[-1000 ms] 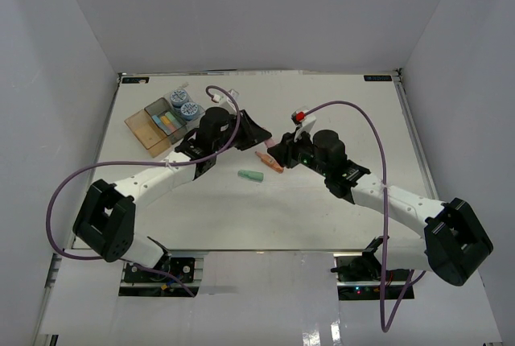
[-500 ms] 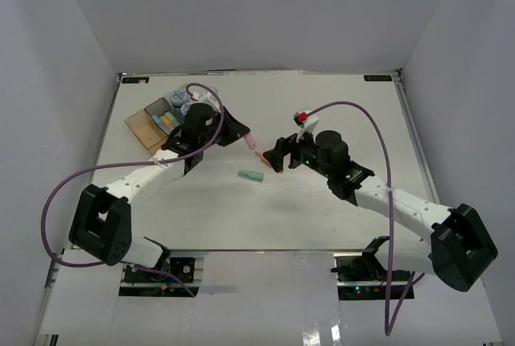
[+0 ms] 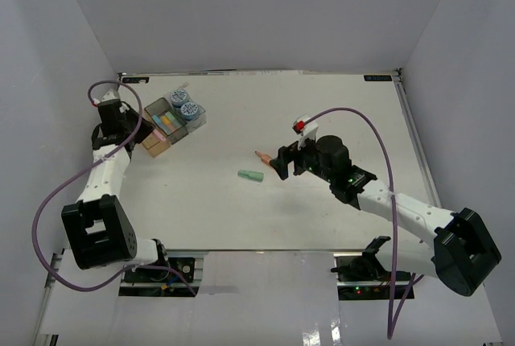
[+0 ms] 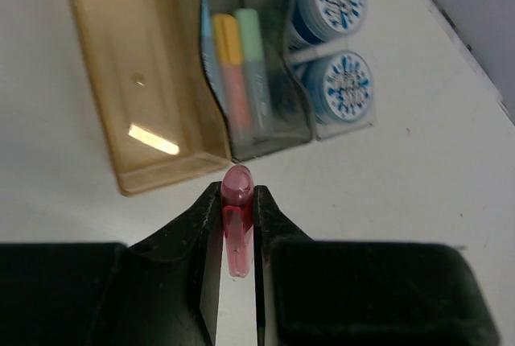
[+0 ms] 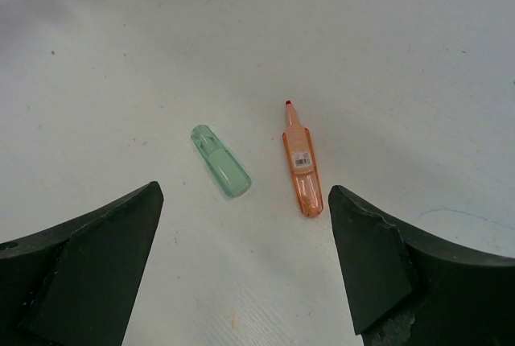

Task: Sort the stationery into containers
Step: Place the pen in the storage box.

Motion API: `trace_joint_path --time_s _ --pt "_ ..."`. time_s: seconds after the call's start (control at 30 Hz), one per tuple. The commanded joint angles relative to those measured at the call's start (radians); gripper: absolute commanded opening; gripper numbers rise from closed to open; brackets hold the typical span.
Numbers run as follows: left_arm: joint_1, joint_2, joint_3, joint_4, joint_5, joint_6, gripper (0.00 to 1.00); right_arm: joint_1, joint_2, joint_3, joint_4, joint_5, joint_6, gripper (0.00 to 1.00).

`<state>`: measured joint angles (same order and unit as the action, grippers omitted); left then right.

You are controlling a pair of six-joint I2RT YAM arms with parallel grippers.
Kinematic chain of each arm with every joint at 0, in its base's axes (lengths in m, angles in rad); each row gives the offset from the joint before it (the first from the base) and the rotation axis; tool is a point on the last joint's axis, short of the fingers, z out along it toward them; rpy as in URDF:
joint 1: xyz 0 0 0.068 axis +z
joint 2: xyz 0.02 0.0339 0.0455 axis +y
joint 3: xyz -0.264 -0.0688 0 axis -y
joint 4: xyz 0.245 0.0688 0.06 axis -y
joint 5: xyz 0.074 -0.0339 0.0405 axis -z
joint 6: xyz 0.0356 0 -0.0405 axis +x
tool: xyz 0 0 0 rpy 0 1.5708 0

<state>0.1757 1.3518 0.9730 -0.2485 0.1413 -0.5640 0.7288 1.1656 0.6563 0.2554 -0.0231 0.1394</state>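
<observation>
A translucent pink marker [image 4: 236, 229], round-capped, sits clamped in the left gripper [image 4: 237, 201] just near of the orange-tan bin [image 4: 121, 56]. Its lower end shows between the fingers. The left arm stretches far along the table's left edge. Pastel sticks [image 4: 240, 80] blur inside the smoky grey bin [image 4: 269, 133]. At centre, a green stick [image 5: 220, 171] and an orange marker [image 5: 301, 170] lie apart under the right gripper [image 5: 243, 225], jaws spread wide, arm reaching left.

You worked over a flat white tabletop [image 3: 322, 105], which plain pale grey panel walls [image 3: 257, 8] enclosed on three sides.
</observation>
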Motion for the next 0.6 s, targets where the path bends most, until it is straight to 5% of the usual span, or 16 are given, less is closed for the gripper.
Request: trace_joint_path --time_s 0.0,0.33,0.57 --pt "0.108 0.055 0.079 -0.038 0.024 0.082 0.13 0.001 0.011 -0.001 -0.002 -0.015 -0.04 0.9" --pt "0.168 0.337 0.291 -0.034 0.07 0.093 0.17 0.001 0.042 0.002 -0.028 -0.047 -0.101 0.9" --pt "0.174 0.45 0.355 -0.032 0.078 0.095 0.41 0.001 0.071 0.014 -0.042 -0.034 -0.121 0.9"
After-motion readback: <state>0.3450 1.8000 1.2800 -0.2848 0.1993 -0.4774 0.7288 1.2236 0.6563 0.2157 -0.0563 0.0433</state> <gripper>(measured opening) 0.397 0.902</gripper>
